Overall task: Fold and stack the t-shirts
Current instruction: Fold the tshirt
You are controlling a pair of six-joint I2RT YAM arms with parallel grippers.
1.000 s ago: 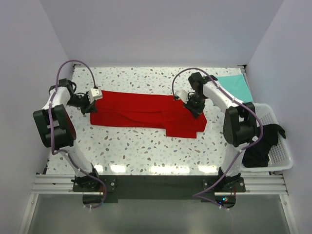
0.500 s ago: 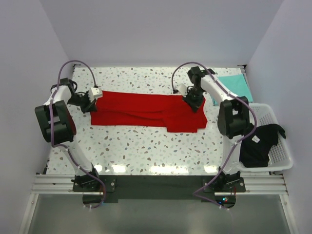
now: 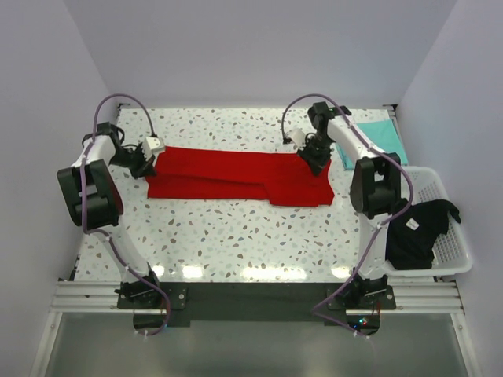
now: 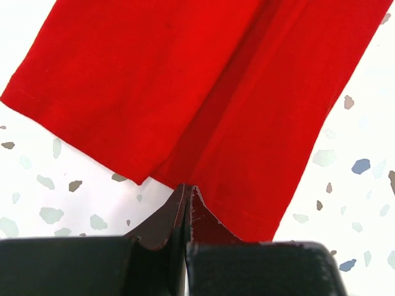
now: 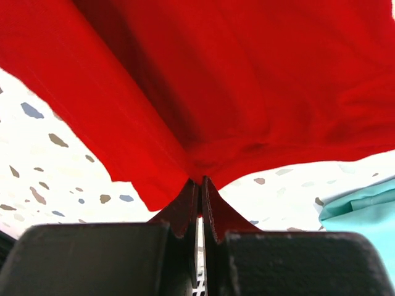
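Since the earlier frames both arms have carried their ends of the red t-shirt (image 3: 228, 177) a little toward the far side of the table (image 3: 236, 236). The left gripper (image 3: 145, 162) has its fingers pressed together on the shirt's left edge. The right gripper (image 3: 317, 155) pinches a bunched fold at the right end. The shirt lies as a long band between them. The mint-teal t-shirt (image 3: 379, 140) lies at the far right corner, near the red one. The black t-shirt (image 3: 420, 228) lies in the white basket (image 3: 460, 259).
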